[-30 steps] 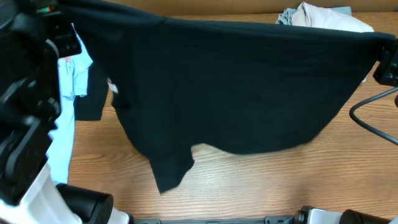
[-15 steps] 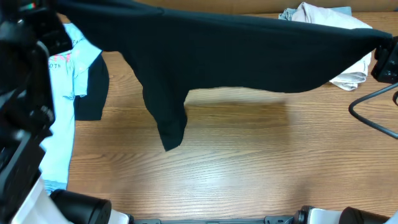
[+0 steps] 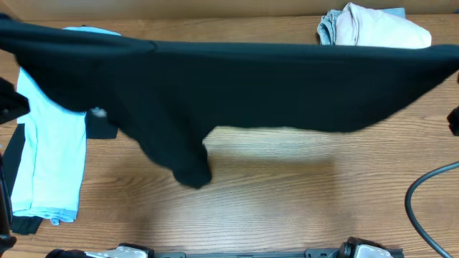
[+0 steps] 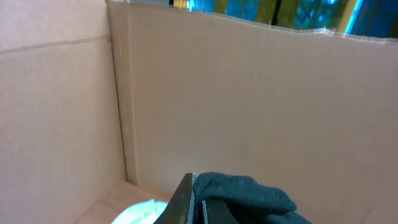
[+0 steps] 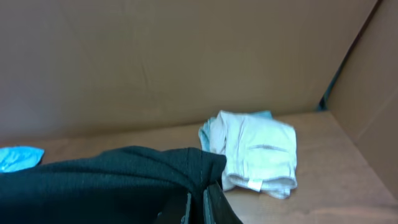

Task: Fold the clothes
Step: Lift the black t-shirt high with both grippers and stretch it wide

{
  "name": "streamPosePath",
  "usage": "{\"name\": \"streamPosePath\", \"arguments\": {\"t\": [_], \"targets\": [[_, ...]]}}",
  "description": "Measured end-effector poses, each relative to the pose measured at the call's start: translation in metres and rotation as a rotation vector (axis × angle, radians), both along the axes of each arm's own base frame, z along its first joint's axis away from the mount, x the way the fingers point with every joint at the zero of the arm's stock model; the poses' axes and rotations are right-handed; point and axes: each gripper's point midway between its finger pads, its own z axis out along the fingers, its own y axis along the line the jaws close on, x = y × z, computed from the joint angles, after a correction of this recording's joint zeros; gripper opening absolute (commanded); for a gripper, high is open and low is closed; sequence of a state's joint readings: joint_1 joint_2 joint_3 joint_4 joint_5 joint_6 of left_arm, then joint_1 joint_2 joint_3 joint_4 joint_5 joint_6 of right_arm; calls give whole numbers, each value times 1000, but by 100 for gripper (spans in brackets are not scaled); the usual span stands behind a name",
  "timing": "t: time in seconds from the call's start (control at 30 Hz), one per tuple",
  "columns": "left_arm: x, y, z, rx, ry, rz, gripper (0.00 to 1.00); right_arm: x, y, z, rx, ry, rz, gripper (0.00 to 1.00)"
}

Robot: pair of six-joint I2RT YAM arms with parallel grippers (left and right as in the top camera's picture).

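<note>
Across the upper half of the overhead frame one black shirt (image 3: 287,79) is stretched edge to edge above the table (image 3: 301,201), with a sleeve drooping left of centre. One blue shirt (image 3: 50,158) lies at far left, and one pale folded garment (image 3: 373,29) at upper right. Both the left pincer (image 4: 198,199) and the right pincer (image 5: 198,200) pinch a bunched edge of the black shirt.

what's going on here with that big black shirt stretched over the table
Two robot arms hold the black T-shirt stretched in the air above the table. The left gripper is shut on one end, the right gripper on the other, and one part hangs lower. The shirt is not folded yet. A light blue T-shirt lies at the left, a pale folded garment at the back right.
</note>
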State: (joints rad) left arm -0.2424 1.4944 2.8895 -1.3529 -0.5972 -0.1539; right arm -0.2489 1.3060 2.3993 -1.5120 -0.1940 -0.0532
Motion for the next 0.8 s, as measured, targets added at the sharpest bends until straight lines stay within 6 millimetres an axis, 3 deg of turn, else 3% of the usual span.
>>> {"name": "streamPosePath", "arguments": {"t": [0.1,0.2,0.3,0.43,0.6,0.7,0.8], "targets": [[10,-2,5,11,-12,6,4,10,-3,5,-5,-20,1,4],[36,-8,2,42,12,8,4,39,-9,3,-4,-13,7,4],[80,-19,-8,82,59,9,4,79,-18,-8,3,12,13,4],[149,-25,-38,122,155,15,4,143,-27,-37,10,71,36,4],[220,-6,-82,122,247,12,4,218,-12,-65,-5,66,115,4],[246,11,-93,107,245,-3,4,243,0,-65,-17,19,145,4],[255,23,-86,98,199,-26,4,256,9,-52,-32,-51,149,4]]}}
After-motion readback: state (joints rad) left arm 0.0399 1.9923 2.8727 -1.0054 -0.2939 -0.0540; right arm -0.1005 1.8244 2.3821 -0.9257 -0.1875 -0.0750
